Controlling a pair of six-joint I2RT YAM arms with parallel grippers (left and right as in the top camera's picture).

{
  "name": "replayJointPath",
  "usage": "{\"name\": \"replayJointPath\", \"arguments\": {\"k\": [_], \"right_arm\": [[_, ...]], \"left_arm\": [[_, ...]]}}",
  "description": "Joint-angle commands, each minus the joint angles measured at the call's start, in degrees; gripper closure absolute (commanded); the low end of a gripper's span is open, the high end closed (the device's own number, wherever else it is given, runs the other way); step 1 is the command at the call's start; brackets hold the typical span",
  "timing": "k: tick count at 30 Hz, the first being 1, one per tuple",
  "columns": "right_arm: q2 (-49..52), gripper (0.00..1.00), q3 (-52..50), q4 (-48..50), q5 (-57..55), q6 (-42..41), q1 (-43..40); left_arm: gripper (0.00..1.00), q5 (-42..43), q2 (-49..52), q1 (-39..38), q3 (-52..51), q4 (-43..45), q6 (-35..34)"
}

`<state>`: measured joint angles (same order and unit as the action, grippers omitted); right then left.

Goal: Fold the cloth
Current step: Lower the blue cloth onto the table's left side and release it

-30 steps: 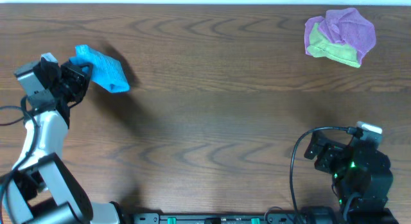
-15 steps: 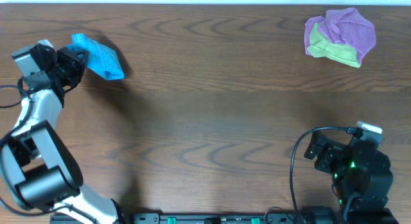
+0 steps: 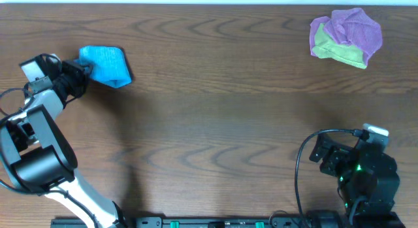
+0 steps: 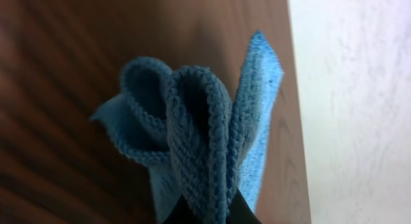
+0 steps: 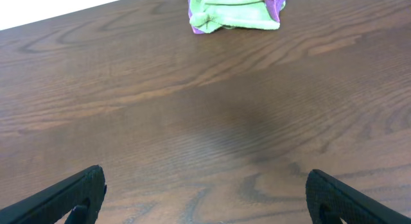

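A dark wood-grain counter [image 3: 215, 110] filled the overhead view, with a pale strip of wall along its far edge. Your left arm [image 3: 36, 143] reached up the left side toward the far-left corner, while your right arm [image 3: 366, 179] sat folded at the near-right edge, a black cable [image 3: 302, 164] looping beside it.

A crumpled bundle of purple and green cloths [image 3: 346, 35] lay at the far right, well apart from both arms. The right wrist camera showed the bundle [image 5: 234, 9] at the top of its frame, across bare wood.

The blue cloth [image 3: 106, 65] sat at the far left of the counter, bunched, with your left hand [image 3: 83, 74] at its near-left edge. From the left wrist camera the blue cloth [image 4: 192, 147] rose in several upright terry folds, gathered between the dark tips of your left hand [image 4: 209, 214], which was clamped on the fabric. Whether the rest of it lay on the wood or hung above it could not be told.

Your right hand [image 5: 205, 205] held nothing. Its two black fingers [image 5: 77, 192] stood wide apart at the bottom corners of the right wrist frame, over bare counter.
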<state>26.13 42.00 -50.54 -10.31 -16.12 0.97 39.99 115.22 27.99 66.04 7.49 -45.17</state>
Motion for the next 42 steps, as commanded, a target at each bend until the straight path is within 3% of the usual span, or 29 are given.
{"name": "replayJointPath", "arguments": {"k": [1, 10, 15, 23, 28, 31, 38, 42], "right_arm": [[-0.1, 0.01, -0.2, -0.1, -0.6, -0.8, -0.4], [-0.1, 0.01, -0.2, -0.1, -0.6, -0.8, -0.4], [-0.1, 0.01, -0.2, -0.1, -0.6, -0.8, -0.4], [-0.1, 0.01, -0.2, -0.1, -0.6, -0.8, -0.4], [-0.1, 0.01, -0.2, -0.1, -0.6, -0.8, -0.4], [-0.1, 0.01, -0.2, -0.1, -0.6, -0.8, -0.4], [-0.1, 0.01, -0.2, -0.1, -0.6, -0.8, -0.4], [-0.1, 0.01, -0.2, -0.1, -0.6, -0.8, -0.4]], "left_arm": [[0.94, -0.9, 1.7, 1.6, 1.3, -0.2, 0.0], [0.91, -2.1, 1.8, 3.3, 1.3, -0.2, 0.5], [0.64, -2.6, 1.8, 3.7, 1.3, -0.2, 0.7], [0.34, -2.9, 1.8, 4.7, 1.3, -0.2, 0.6], [0.20, -2.4, 1.8, 7.7, 1.3, -0.2, 0.7], [0.02, -0.4, 1.8, 9.6, 1.3, -0.2, 0.7], [0.05, 3.4, 1.4, 12.2, 1.3, -1.7, 0.7], [0.04, 3.4, -0.9, 12.5, 1.3, -5.6, 5.8]]}}
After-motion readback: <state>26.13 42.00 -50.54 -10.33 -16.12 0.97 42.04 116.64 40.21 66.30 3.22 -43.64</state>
